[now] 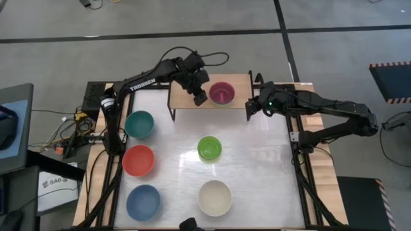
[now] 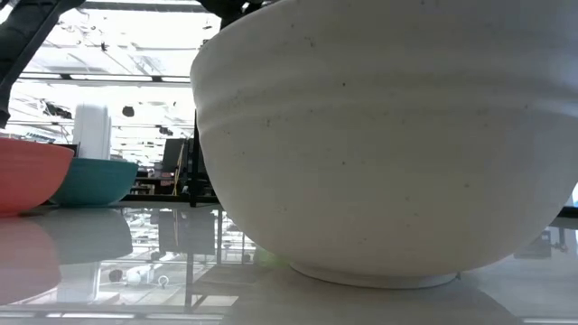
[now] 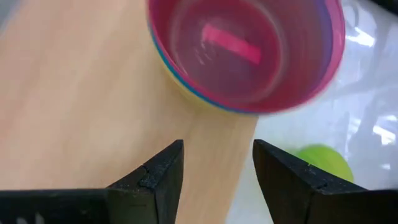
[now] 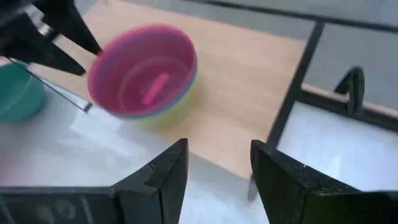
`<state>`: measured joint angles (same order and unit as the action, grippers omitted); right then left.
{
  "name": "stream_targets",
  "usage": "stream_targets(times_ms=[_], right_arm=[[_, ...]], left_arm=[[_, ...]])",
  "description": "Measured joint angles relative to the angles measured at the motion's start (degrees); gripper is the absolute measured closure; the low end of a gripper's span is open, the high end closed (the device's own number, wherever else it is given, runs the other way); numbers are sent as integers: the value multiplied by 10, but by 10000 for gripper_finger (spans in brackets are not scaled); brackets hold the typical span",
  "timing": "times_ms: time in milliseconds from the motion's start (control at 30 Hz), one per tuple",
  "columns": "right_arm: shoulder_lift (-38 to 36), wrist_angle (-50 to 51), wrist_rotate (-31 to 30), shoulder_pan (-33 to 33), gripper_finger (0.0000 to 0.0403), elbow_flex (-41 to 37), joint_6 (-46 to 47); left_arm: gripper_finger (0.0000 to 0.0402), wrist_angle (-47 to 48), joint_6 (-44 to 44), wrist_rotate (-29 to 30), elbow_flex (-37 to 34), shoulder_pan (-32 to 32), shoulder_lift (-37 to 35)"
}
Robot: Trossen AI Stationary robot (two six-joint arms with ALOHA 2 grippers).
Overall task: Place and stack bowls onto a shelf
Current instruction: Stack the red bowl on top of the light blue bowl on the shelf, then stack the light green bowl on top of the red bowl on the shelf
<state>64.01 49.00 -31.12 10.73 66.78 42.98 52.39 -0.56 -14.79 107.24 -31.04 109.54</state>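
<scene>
- Left column of the worktop, high view: teal bowl, red bowl and blue bowl stand in a line, well apart, each apparently spaced so a gripper can take it singly.
- Left gripper: it hovers over the shelf, just beside the stack; its wrist view shows the fingers parted a moderate way and holding nothing.
- Shelf and stack: the pink bowl sits on top of a nested stack on the light wood top. The wrist views best reveal the bowls beneath, a cyan rim and a yellow wall; from above mostly pink shows.
- Centre of the worktop: green bowl and cream bowl wait unstacked, so five bowls seem left to place.
- Low view: the cream bowl fills the picture, hiding the shelf and both grippers; red and teal bowls show at its edge.
- Right gripper: it moves at the shelf's right end, fingers apart and empty.
</scene>
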Motion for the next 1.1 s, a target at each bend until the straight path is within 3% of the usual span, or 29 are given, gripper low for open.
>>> stream_targets(times_ms=[133, 333, 633, 1100], right_arm=[[0, 16, 0, -25, 205, 0, 25], [0, 16, -3, -35, 205, 0, 32], [0, 17, 0, -38, 204, 0, 39], [0, 15, 56, -79, 204, 0, 6]], left_arm=[[226, -7, -13, -3, -7, 9, 5], [226, -107, 6, 1, -8, 31, 40], [226, -220, 43, 65, -7, 18, 60], [226, -71, 65, 119, 42, 28, 2]])
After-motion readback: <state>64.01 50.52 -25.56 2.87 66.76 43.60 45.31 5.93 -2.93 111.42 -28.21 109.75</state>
